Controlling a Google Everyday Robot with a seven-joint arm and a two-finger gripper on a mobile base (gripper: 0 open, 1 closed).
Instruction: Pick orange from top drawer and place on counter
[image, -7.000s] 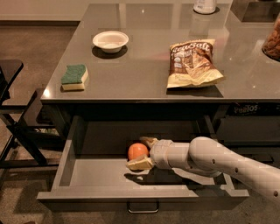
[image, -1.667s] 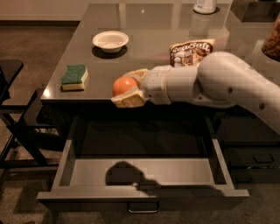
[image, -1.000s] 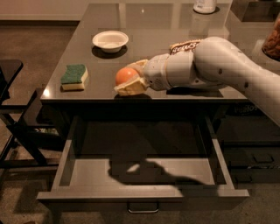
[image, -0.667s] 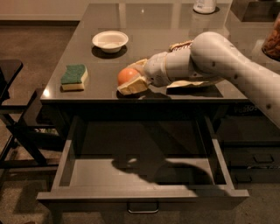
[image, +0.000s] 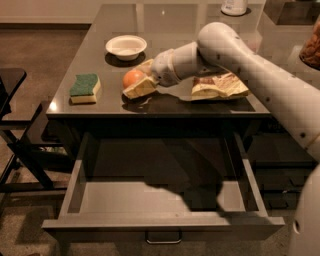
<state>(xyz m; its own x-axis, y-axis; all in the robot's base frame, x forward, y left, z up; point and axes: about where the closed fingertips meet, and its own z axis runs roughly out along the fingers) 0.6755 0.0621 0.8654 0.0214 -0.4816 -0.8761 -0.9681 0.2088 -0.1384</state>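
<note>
The tool (image: 139, 78) clamps the orange (image: 132, 78) over the counter's (image: 165, 30) front edge, between sponge (image: 85, 88) and bag (image: 220, 86).

One orange (image: 131, 78), one white bowl (image: 126, 46), one sponge (image: 85, 88), one chip bag (image: 220, 86) and one drawer (image: 160, 222) are counted; one gripper (image: 138, 80) is seen mid-frame, clasping the orange.

Far side of orange (image: 131, 77) hidden in claw (image: 136, 80)

The gripper (image: 137, 80) is positioned over the counter (image: 165, 30), near its front edge, with its fingers closed around the orange (image: 131, 77). The sponge (image: 85, 88) lies to its left, the bowl (image: 126, 46) behind it, and the chip bag (image: 220, 86) to its right. The top drawer (image: 165, 222) stands open below the counter's front edge.
</note>
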